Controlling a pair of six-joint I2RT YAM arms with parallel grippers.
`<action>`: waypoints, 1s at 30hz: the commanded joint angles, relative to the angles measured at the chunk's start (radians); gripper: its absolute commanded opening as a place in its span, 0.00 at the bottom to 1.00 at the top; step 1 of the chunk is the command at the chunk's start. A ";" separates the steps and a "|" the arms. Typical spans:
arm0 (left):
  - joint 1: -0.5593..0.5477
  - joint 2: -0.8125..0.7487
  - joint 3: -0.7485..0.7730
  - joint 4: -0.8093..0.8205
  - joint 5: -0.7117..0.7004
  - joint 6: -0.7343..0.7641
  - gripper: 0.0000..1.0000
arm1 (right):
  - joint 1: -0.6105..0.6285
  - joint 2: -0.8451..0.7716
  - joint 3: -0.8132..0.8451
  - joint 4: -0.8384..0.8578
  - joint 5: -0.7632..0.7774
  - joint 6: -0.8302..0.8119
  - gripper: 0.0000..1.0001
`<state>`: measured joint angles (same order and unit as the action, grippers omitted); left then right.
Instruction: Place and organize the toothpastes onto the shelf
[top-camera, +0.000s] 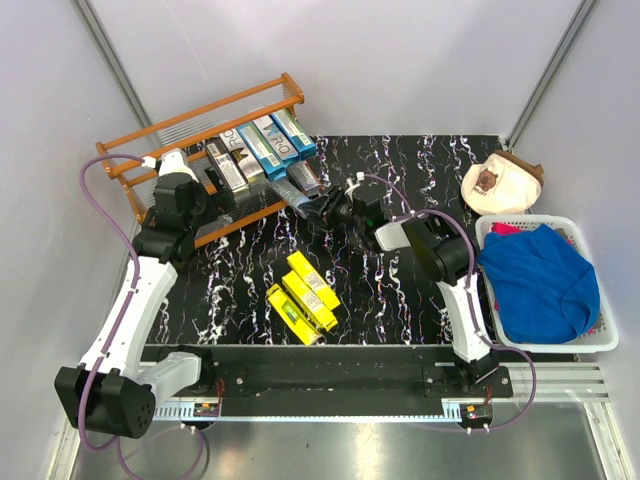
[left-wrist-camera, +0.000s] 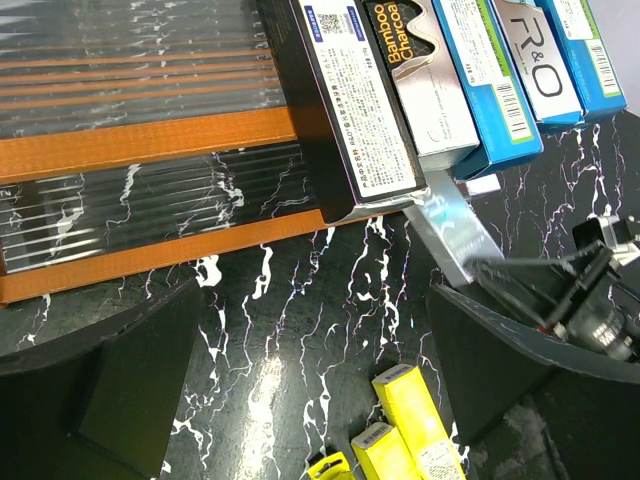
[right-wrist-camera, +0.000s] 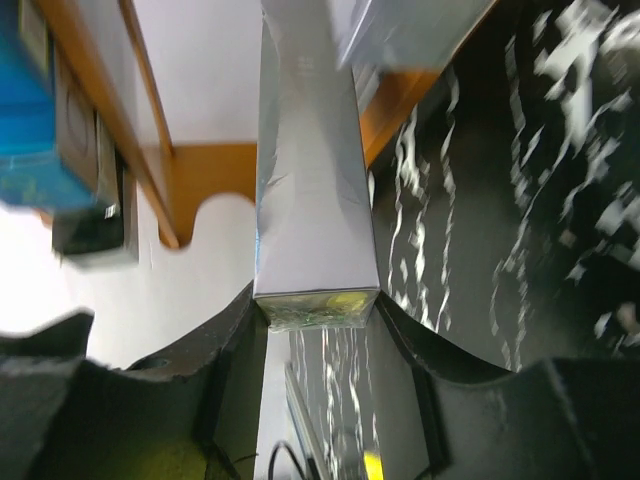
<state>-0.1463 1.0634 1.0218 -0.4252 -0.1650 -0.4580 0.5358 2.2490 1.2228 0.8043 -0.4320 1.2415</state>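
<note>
**Top view.** The shelf (top-camera: 200, 118) stands at the far left of the black marbled mat (top-camera: 400, 290). Side by side on its upper tier lie a black carton (top-camera: 222, 168), a charcoal carton (top-camera: 247, 160) and teal cartons (top-camera: 278, 140). The right gripper (top-camera: 322, 207) sits just off the shelf's front right corner, clamped on a silver carton (top-camera: 298, 190). The left gripper (top-camera: 222, 190) hovers at the shelf's front rail, spread wide and holding nothing. Three yellow cartons (top-camera: 305, 292) lie together on the mat, well in front of the shelf. Far to the shelf's right is a white basket (top-camera: 560, 347) with a blue cloth (top-camera: 535, 280) in it.

**Left wrist view.** The left gripper (left-wrist-camera: 300, 390) has its fingers (left-wrist-camera: 100, 400) wide apart over bare mat (left-wrist-camera: 270, 330), just in front of the shelf (left-wrist-camera: 150, 140). The black carton (left-wrist-camera: 350, 120) overhangs the front rail. To its right lie the charcoal carton (left-wrist-camera: 410, 80) and the teal cartons (left-wrist-camera: 490, 90). The silver carton (left-wrist-camera: 450, 225) slants from the shelf's front edge down to the right gripper (left-wrist-camera: 545, 290). Whether it touches the rail cannot be told. The yellow cartons (left-wrist-camera: 410, 420) show at the bottom edge.

**Right wrist view.** The right gripper (right-wrist-camera: 315, 305) pinches the near end of the silver carton (right-wrist-camera: 310, 170) between both fingers (right-wrist-camera: 230, 370). The carton points towards the shelf (right-wrist-camera: 200, 170). A blurred teal carton (right-wrist-camera: 25, 110) shows on the shelf at the left edge.
</note>
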 joint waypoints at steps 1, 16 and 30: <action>0.001 -0.017 0.046 0.037 0.008 0.025 0.99 | 0.001 0.061 0.099 0.096 0.122 0.070 0.00; 0.001 -0.026 0.047 0.036 0.008 0.039 0.99 | 0.000 0.207 0.211 0.053 0.249 0.153 0.00; 0.001 -0.022 0.044 0.036 0.018 0.039 0.99 | 0.000 0.190 0.173 0.013 0.295 0.156 0.51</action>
<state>-0.1463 1.0603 1.0218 -0.4252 -0.1631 -0.4358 0.5499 2.4393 1.4044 0.8577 -0.2447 1.4109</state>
